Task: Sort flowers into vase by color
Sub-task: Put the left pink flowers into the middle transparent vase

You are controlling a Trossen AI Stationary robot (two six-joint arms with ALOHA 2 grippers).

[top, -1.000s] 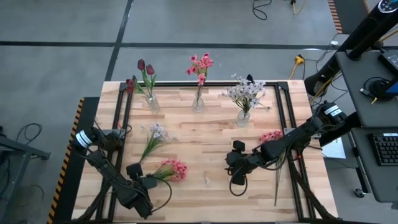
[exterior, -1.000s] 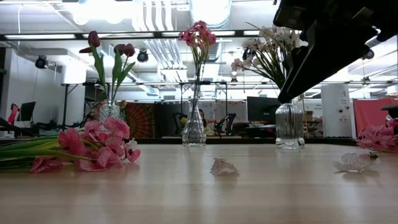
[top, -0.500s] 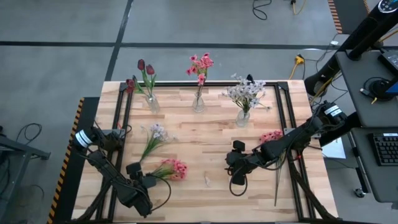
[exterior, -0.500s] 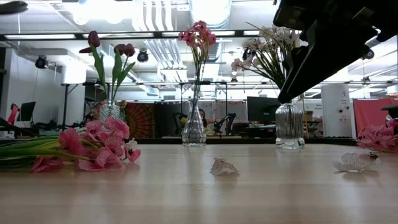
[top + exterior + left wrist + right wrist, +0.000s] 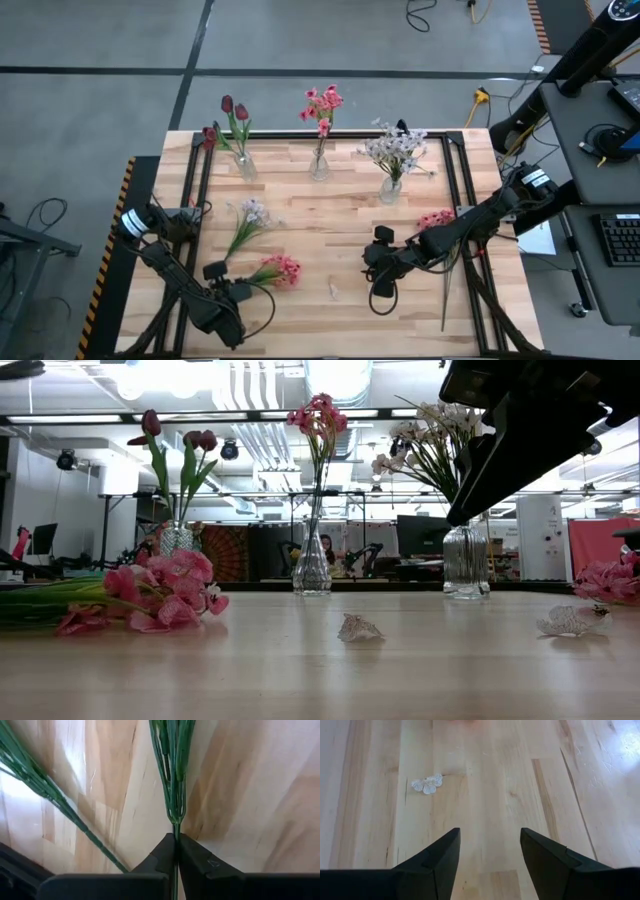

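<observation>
I log a pale, streaky-grained wooden tabletop (image 5: 330, 230) framed by black rails. Three clear glass vases hold dark red tulip buds (image 5: 233, 108), pink clustered blooms (image 5: 322, 102) and white-lavender small-blossom sprays (image 5: 396, 148). A loose pink bunch (image 5: 279, 270) has green stems. A whitish fallen blossom (image 5: 427, 783) lies on wood. Both arms read black.

Our left arm reaches along the table's left front, elbow low, its left gripper (image 5: 222, 291) (image 5: 175, 851) near the front edge with fingers pressed together on a thin green stem (image 5: 173, 795). Our right arm stretches in from the right side, slanting down to mid-table, where the right gripper (image 5: 380, 272) (image 5: 490, 857) hangs with fingers partly open, holding nothing.
</observation>
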